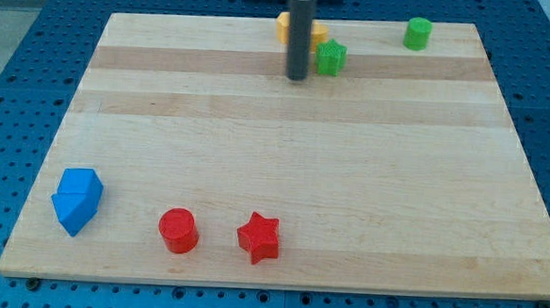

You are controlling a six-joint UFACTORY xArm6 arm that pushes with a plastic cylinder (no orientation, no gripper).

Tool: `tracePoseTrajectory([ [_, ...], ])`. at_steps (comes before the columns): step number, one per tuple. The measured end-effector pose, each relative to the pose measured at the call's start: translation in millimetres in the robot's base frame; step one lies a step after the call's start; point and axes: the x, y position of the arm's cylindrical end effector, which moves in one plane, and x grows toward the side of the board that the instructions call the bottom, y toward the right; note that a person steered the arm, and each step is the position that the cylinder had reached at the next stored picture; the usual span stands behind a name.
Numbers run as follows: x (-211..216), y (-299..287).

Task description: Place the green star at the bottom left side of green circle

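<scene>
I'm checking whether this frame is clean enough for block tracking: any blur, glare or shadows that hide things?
Camera view: lighting even, shadows faint, no glare on the board. Blocks are slightly soft but readable: green star, green circle. The rod hides part of the yellow block; my tip sits left of the star.
</scene>
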Motion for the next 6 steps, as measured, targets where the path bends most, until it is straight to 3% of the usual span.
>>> tracePoseTrajectory([
  [1, -8.9, 24.3],
  [3, -2.8, 129.3],
  [5, -19.5, 68.4],
  [6, -19.5, 133.7],
])
